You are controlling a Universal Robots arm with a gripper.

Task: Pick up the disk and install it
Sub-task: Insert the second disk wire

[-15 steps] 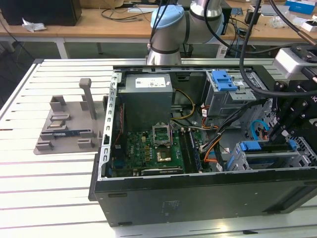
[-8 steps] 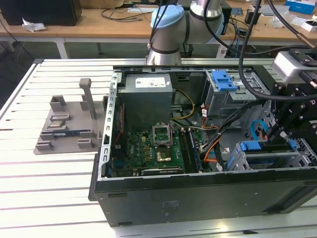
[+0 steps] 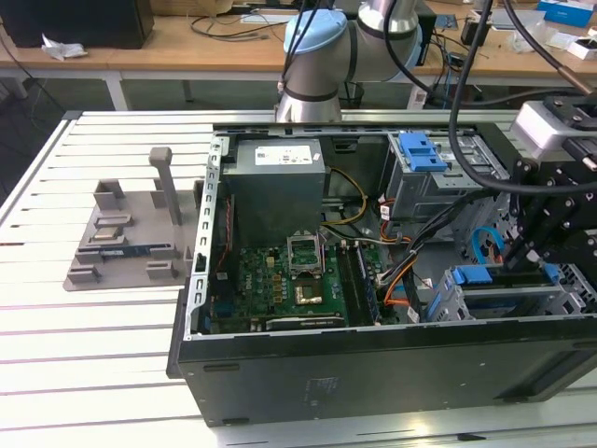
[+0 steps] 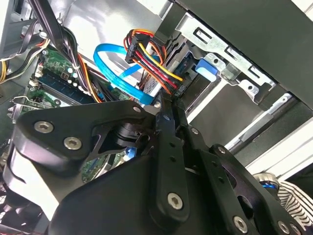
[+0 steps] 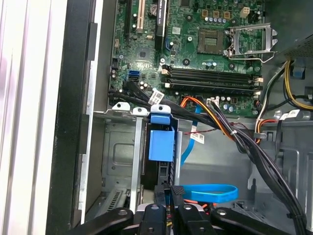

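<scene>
The white slatted worktop (image 3: 56, 345) carried an open computer case (image 3: 373, 364), lying on its side with its insides facing up. Beside it, toward the exterior view's left, a grey fixture plate (image 3: 121, 238) sat on the worktop with an upright post. Within the case, a grey power-supply box (image 3: 277, 182) stood at the far wall, and the green motherboard (image 3: 280, 289) lay below it. A grey drive cage (image 3: 434, 182) with a blue plastic latch (image 3: 418, 149) on top occupied the far corner toward the exterior view's right.

The black arm head hung over the near corner on that same side, with the pincer (image 5: 168, 196) lowered to the drive bay. The disk (image 5: 160, 152) stood on edge in that bay's metal cage, its blue plastic rail facing up, just at the pincer's tips. The fingers (image 4: 166, 147) lay close together; whether they gripped the disk could not be told. A blue flat cable (image 4: 120, 73) looped beside a bundle of coloured wires (image 4: 151, 61).
</scene>
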